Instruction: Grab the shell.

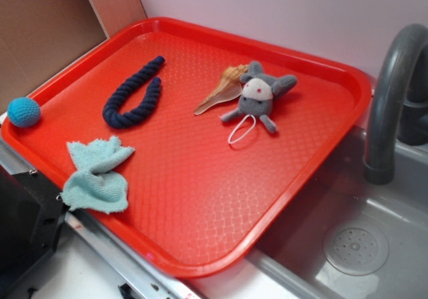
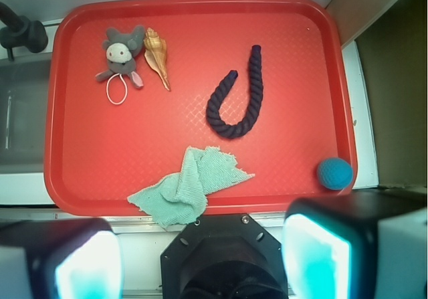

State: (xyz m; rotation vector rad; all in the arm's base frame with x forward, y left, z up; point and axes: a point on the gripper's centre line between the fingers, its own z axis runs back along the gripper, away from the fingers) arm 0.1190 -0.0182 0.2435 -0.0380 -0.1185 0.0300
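Observation:
The shell (image 1: 222,91) (image 2: 157,56) is tan and cream with a long pale point. It lies on the red tray (image 1: 200,205) (image 2: 87,165) toward the far side, touching a grey stuffed animal (image 1: 259,95) (image 2: 122,53). In the wrist view my gripper (image 2: 200,262) hangs high above the tray's near edge, far from the shell. Its two blurred cyan pads (image 2: 87,269) stand wide apart with nothing between them. The gripper does not show in the exterior view; only a black part of the robot (image 1: 23,225) sits at the lower left.
On the tray also lie a dark blue rope loop (image 1: 134,97) (image 2: 237,95), a crumpled mint cloth (image 1: 99,176) (image 2: 190,185) and a blue crocheted ball (image 1: 24,112) (image 2: 334,173) at the rim. A grey sink (image 1: 361,239) with a faucet (image 1: 391,91) lies beside the tray.

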